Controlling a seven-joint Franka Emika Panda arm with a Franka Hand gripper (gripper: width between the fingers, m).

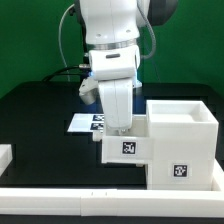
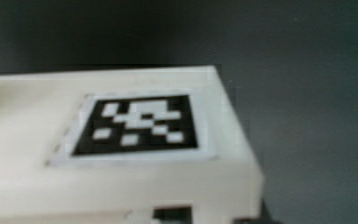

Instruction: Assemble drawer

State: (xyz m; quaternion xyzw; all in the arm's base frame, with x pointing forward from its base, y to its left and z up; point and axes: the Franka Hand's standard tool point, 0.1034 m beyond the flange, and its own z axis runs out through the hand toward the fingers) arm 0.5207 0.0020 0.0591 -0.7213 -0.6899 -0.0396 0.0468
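The large white casing (image 1: 180, 140) stands at the exterior view's right with a tag on its front. A small white tray (image 1: 128, 148) with a tag on its front sits tight against the casing's left side. My gripper (image 1: 121, 128) reaches down inside the open tray, and its fingertips are hidden there. In the wrist view a blurred white tagged face (image 2: 140, 125) of the tray fills most of the frame, very close. No finger shows clearly, so I cannot tell whether the jaws are open or shut. The second tray is not identifiable.
The marker board (image 1: 85, 123) lies on the black table behind the tray. A white rail (image 1: 70, 195) runs along the front edge. A white piece (image 1: 5, 155) sits at the exterior view's far left. Dark table (image 2: 309, 100) shows beside the tray.
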